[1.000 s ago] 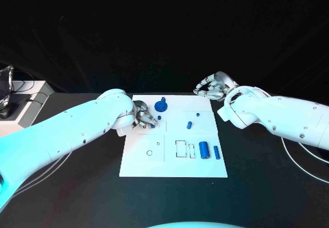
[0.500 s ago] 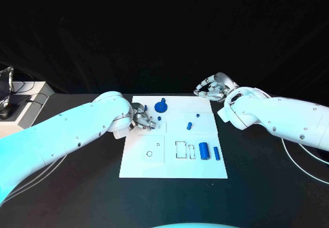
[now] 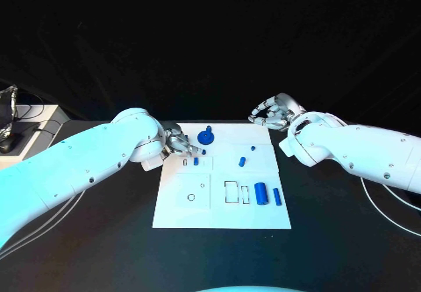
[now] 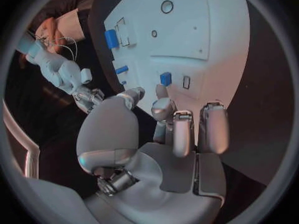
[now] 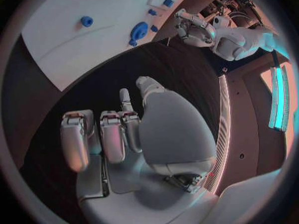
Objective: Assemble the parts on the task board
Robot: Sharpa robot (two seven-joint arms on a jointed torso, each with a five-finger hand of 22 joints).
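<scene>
Left hand [image 3: 179, 146] empty, fingers apart, at task board [image 3: 219, 213]; right hand [image 3: 274, 112] curled, empty.

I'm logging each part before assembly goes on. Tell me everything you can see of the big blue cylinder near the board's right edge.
The blue cylinder is the thickest of the loose parts: short, round and smooth, plastic by its look. It lies on its side on the white board, its long axis running toward and away from the robot. A white outlined slot lies on one side of it and a thinner blue rod on the other, apart from it. Neither hand touches it.
</scene>
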